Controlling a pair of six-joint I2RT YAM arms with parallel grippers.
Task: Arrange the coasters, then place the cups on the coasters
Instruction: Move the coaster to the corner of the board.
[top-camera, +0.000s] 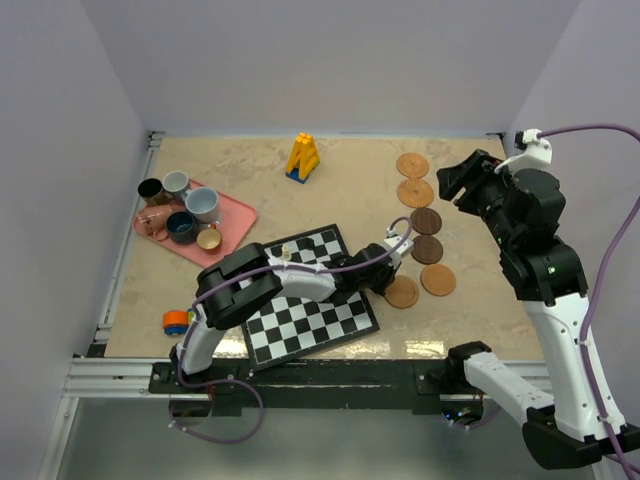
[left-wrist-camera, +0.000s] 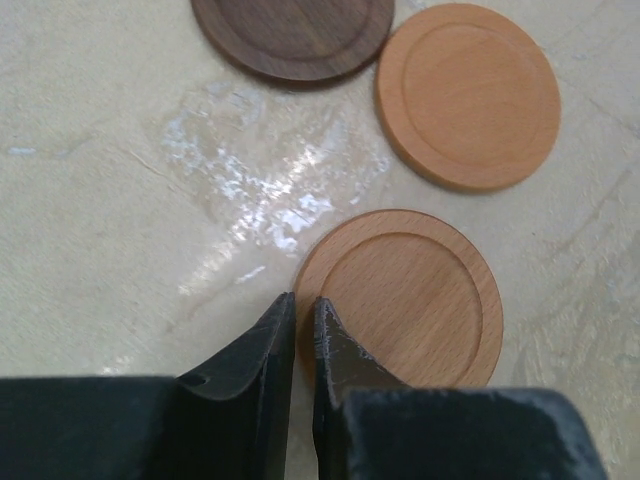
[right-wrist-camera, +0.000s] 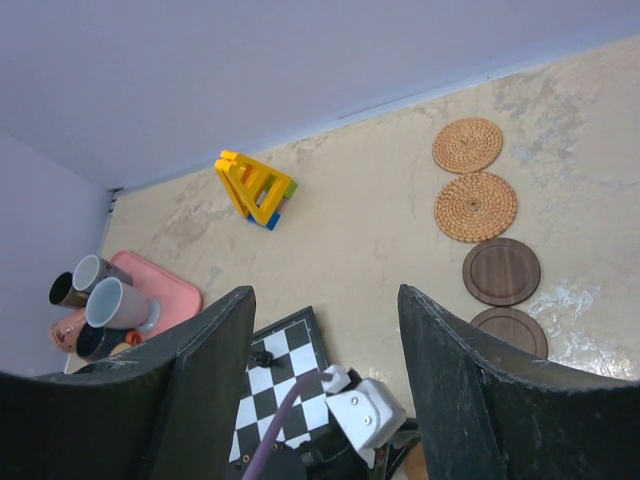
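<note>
**Top view.** The left gripper (top-camera: 390, 276) is extended across the black-and-white chessboard (top-camera: 300, 300) to the light tan round wooden coaster (top-camera: 402, 291). This is the nearest of six ranged down the right of the beige table (top-camera: 350, 200). The small handled cups (top-camera: 202, 204) stand on the flat pink tray (top-camera: 236, 213) at the far left, well apart from the coasters. The right gripper (top-camera: 455, 182) is raised beside the far coasters.

**Left wrist view.** The jaws are drawn almost together astride the coaster's left rim and appear to pinch it. The hold is judged shallow. On lifting, the disc could pivot or slip out. If dragged, it could strike the second tan coaster (left-wrist-camera: 468, 95) or the dark brown coaster (left-wrist-camera: 290, 35). The contact beneath the fingertips is hidden.

**Right wrist view.** The right jaws are spread wide, with nothing between them. Only four coasters are shown. The pinched one is cut off below, and the cups are partly masked by a finger.
</note>
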